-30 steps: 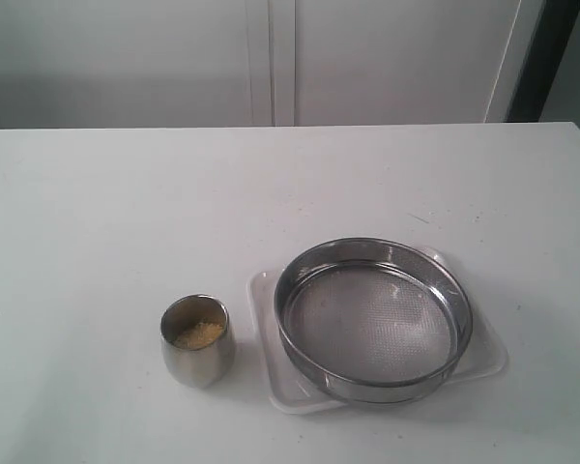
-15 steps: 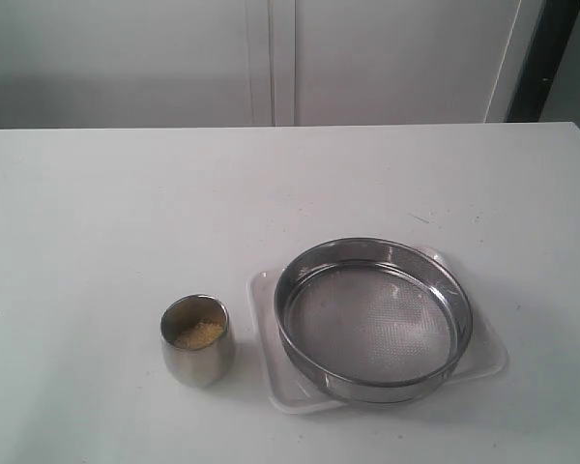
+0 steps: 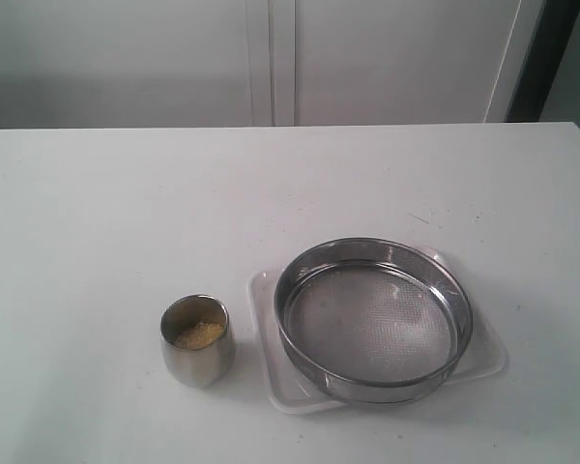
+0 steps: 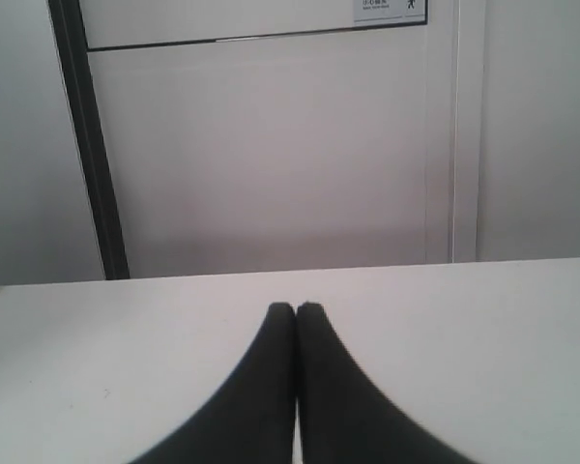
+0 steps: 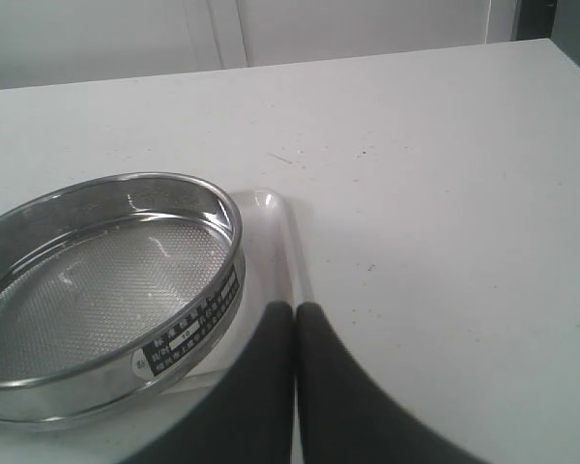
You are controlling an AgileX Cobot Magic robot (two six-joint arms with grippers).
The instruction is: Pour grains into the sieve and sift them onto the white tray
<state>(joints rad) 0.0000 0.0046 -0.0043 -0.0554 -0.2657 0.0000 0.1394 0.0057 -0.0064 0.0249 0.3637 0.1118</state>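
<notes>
The sieve [image 3: 373, 319], wide and steel-rimmed with a bare mesh bottom, sits on the white tray [image 3: 264, 333] at the front right of the table. To its left stands a small steel cup [image 3: 197, 341] holding the yellow grains [image 3: 197, 334]. Neither arm shows in the exterior view. My right gripper [image 5: 296, 307] is shut and empty, hovering beside the sieve [image 5: 106, 290] near the edge of the white tray [image 5: 271, 217]. My left gripper [image 4: 296, 308] is shut and empty over bare table, with no task object in its view.
The white table [image 3: 126, 213] runs back to a white panelled wall [image 3: 271, 58]. A dark vertical strip [image 3: 541, 58] stands at the back right. In the left wrist view a black post [image 4: 87, 145] rises behind the table's far edge.
</notes>
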